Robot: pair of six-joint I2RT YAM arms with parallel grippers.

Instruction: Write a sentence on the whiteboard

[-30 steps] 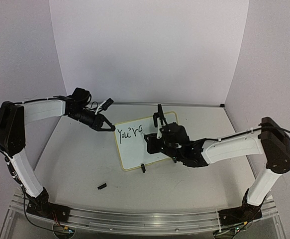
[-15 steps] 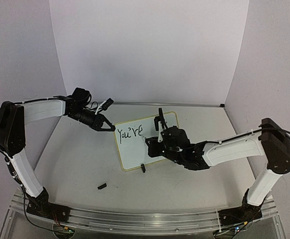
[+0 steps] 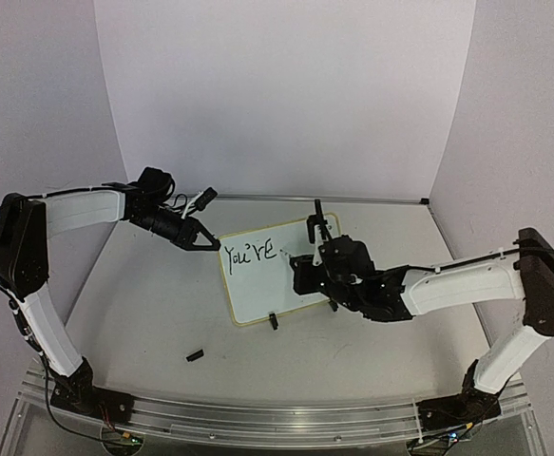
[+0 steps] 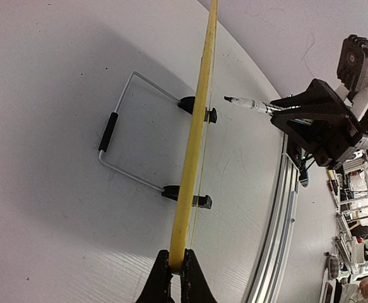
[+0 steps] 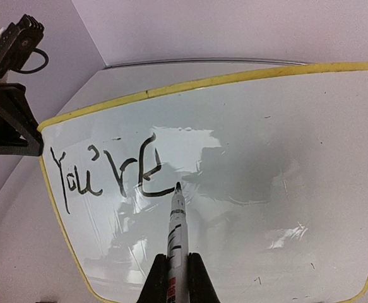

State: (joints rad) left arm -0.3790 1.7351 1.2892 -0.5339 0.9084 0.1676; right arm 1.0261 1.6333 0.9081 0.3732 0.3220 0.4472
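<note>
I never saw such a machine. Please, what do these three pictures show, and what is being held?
These are two robot arms bolted to a table. One picture looks down from above; the other two come from a camera on each wrist. A small whiteboard is propped on a wire stand. The left gripper is shut on its yellow rim. The right gripper is shut on a marker, its tip at the end of the word "You're". A small black piece lies on the table nearer the arms' bases.
</note>
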